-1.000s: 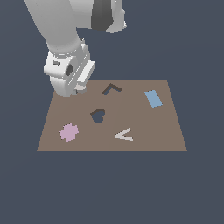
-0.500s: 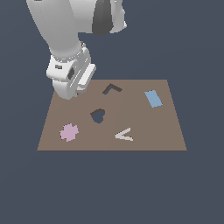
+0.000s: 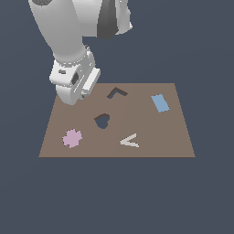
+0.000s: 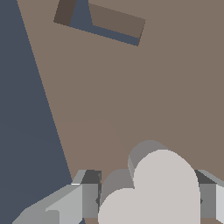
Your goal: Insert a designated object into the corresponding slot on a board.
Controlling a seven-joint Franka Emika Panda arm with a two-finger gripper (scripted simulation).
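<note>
The brown board [image 3: 155, 130] lies flat, with the dark heart-shaped slot [image 3: 102, 121] near its middle. My gripper [image 3: 72, 97] hangs over the board's far corner on the exterior view's left, apart from the slot. In the wrist view my gripper [image 4: 148, 202] is shut on the pale beige-grey heart-like piece [image 4: 159, 190], held between the two grey fingers [image 4: 85, 200]. The piece is above the bare board [image 4: 131, 87]. In the exterior view the hand hides the piece.
A dark L-shaped cutout [image 3: 117, 93] lies at the board's far side and also shows in the wrist view [image 4: 100, 22]. A blue rectangle [image 3: 160, 103], a pink flower-like piece [image 3: 72, 138] and a pale V-shaped piece [image 3: 130, 141] lie on the board.
The arm's upper links have stayed almost still. The hand stays over the same corner of the board.
</note>
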